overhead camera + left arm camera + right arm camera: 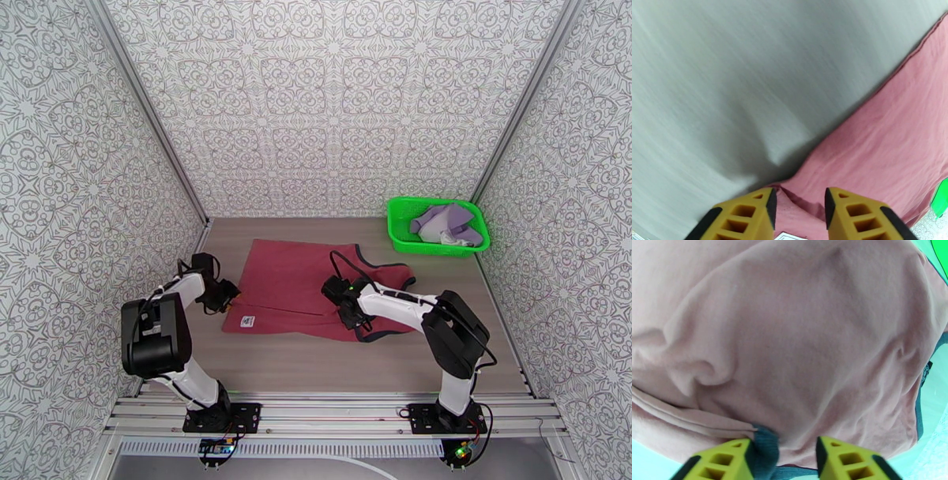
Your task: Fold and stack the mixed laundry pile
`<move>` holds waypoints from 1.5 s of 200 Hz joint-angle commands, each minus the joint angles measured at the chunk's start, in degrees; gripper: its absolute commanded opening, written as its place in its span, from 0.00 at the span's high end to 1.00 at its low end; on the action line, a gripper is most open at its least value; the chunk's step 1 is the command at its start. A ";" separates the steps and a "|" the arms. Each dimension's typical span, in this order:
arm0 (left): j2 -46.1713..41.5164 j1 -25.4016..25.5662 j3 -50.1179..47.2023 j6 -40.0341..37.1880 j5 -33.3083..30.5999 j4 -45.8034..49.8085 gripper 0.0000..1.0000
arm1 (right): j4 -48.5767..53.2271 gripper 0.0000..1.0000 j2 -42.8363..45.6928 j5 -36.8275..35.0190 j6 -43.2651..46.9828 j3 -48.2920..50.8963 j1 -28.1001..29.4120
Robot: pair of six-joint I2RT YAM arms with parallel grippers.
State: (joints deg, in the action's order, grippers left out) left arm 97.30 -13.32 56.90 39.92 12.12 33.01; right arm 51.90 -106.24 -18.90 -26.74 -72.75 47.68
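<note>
The dark red tank top [296, 284] lies spread flat on the table, dark-trimmed straps toward the right. My left gripper [231, 295] sits at the garment's left edge. In the left wrist view its yellow fingers [750, 217] stand apart, with the cloth's corner [869, 150] lying loose between them. My right gripper [350, 314] is low over the top's near right part. Its jaws are open in the right wrist view, and a bit of dark trim [764, 449] lies beside the left finger on the red cloth [798, 342]. The lavender garment [452, 221] lies crumpled in the basket.
The bright green mesh basket [403, 229] stands at the back right corner of the table. Patterned walls close in the left, back and right sides. Bare wood tabletop [316, 363] runs between the tank top and the arm bases.
</note>
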 commanded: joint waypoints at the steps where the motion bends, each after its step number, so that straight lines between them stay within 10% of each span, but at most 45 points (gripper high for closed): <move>1: 1.56 0.64 1.03 -1.37 -0.16 -1.93 0.61 | 3.51 0.43 3.07 -1.38 -0.18 -1.88 -0.90; 193: 4.21 2.69 6.14 -6.01 -6.22 2.67 0.64 | -4.51 0.27 5.87 28.08 20.15 3.69 -16.12; 260: -6.59 5.81 8.17 -6.92 -10.46 12.05 0.47 | -5.97 0.11 16.63 35.29 14.93 7.02 -17.31; 276: -8.54 8.59 7.04 -6.38 -11.34 14.57 0.50 | -7.98 0.23 18.58 35.31 10.18 11.04 -17.26; 300: -8.81 11.86 2.32 -4.11 -10.92 13.15 0.65 | -12.73 0.77 20.85 34.11 3.88 18.25 -17.18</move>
State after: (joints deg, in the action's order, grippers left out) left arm 88.40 -4.21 62.98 34.46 2.61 43.75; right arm 43.24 -86.83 14.92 -14.46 -61.25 30.37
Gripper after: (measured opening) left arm 0.414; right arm 0.521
